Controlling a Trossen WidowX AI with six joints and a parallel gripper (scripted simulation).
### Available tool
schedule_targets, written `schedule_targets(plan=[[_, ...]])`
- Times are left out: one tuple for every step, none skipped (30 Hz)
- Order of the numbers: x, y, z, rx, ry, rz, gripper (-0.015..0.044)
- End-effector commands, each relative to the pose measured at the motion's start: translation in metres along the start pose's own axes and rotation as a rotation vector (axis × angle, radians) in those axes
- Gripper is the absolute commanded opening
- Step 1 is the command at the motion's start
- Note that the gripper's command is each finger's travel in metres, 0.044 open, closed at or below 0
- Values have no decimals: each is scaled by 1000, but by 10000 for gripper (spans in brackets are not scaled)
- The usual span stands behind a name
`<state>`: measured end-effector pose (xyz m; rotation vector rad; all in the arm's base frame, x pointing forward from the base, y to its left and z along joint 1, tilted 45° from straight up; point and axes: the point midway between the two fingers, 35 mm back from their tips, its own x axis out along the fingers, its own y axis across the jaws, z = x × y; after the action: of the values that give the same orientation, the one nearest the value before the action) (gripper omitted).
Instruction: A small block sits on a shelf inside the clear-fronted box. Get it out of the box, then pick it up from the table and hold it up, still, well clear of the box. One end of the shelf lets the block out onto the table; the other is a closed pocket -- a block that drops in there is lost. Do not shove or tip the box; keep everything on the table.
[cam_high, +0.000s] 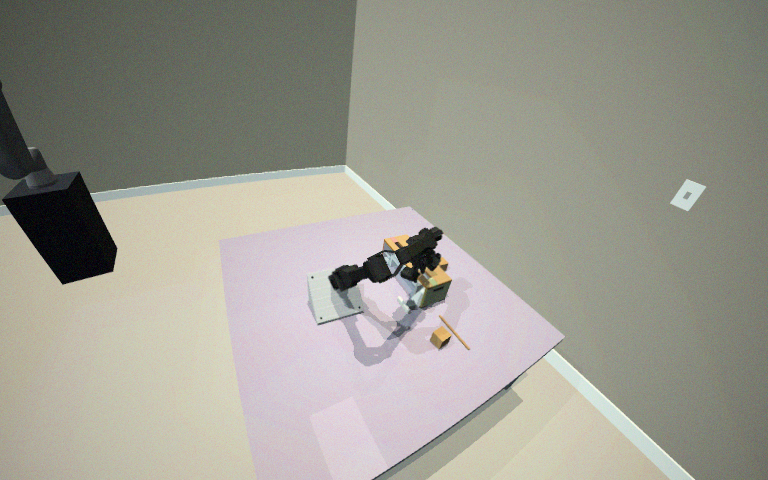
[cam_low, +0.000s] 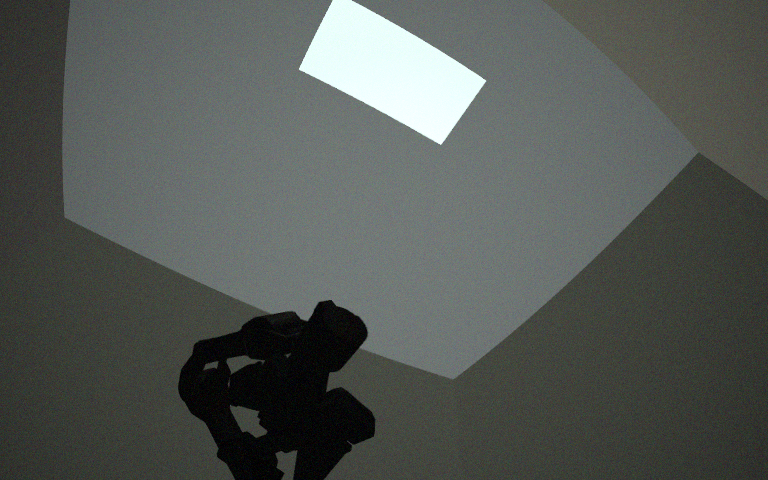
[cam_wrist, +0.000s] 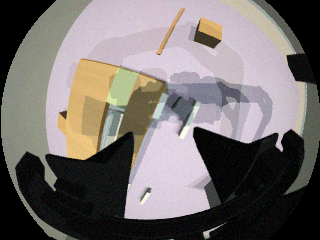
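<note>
Gripper (cam_wrist: 163, 136) approx two-thirds open, holding nothing. It hangs just beside the box (cam_wrist: 87, 114), which sits under and ahead of our left finger. We take the pale-green patch (cam_wrist: 123, 86) in the box for the block, so it's ahead-left of the fingers and not out yet. Further ahead on the table (cam_wrist: 254, 67), well apart, lie a stick (cam_wrist: 171, 31) and an orange cube (cam_wrist: 210, 31).
</note>
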<state>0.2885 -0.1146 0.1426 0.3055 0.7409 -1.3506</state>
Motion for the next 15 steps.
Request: schedule_targets(plan=[[-2, -16, 7, 1031, 77, 101, 285], [-2, -16, 8, 1089, 82, 105, 285], [-3, -18, 9, 1154, 91, 115, 285], [-3, -18, 10, 1211, 97, 119, 285], [-3, -19, 10, 1269, 103, 123, 285], [-4, -19, 11, 1326, 110, 127, 285], [-4, -20, 11, 1383, 117, 131, 285], [-4, -20, 12, 1440, 125, 134, 285], [-5, -21, 12, 1497, 132, 138, 285], [-5, -21, 13, 1554, 140, 141, 285], [-5, -22, 13, 1610, 149, 144, 285], [-6, -23, 14, 1666, 157, 147, 285], [-6, -24, 15, 1728, 169, 153, 285], [-6, -24, 15, 1783, 178, 155, 285], [-7, -24, 16, 1838, 187, 157, 285]])
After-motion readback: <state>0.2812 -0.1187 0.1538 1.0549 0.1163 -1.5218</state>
